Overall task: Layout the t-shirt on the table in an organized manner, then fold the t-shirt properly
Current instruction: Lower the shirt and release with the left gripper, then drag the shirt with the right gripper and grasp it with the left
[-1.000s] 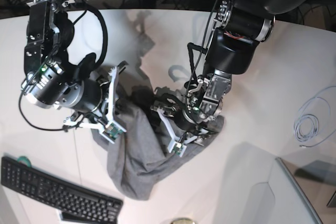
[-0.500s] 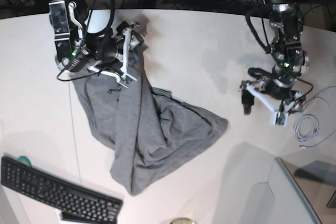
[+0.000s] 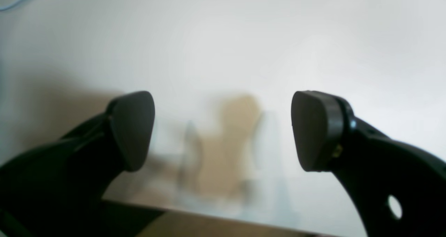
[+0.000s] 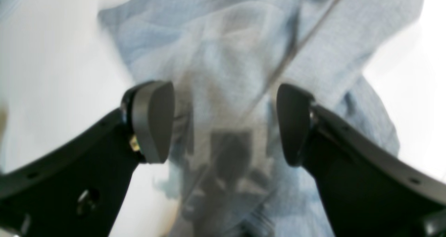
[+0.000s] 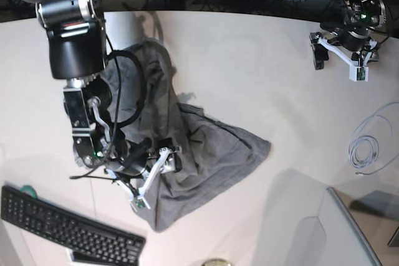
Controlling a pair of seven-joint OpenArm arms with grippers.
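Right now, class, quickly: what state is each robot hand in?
Left hand: open, holding nothing, above the bare table.
Right hand: open, holding nothing, over the crumpled t-shirt.

One heather-grey knit t-shirt (image 5: 187, 147) lay crumpled. One large white smooth table (image 5: 249, 79) carried it. Two black robot arms were counted, each ending in two dark fingers (image 3: 134, 129). One black keyboard (image 5: 62, 225) sat at near left edge. One coiled pale cable (image 5: 368, 147) lay at right. One small green round item (image 5: 26, 189) was beside keyboard.
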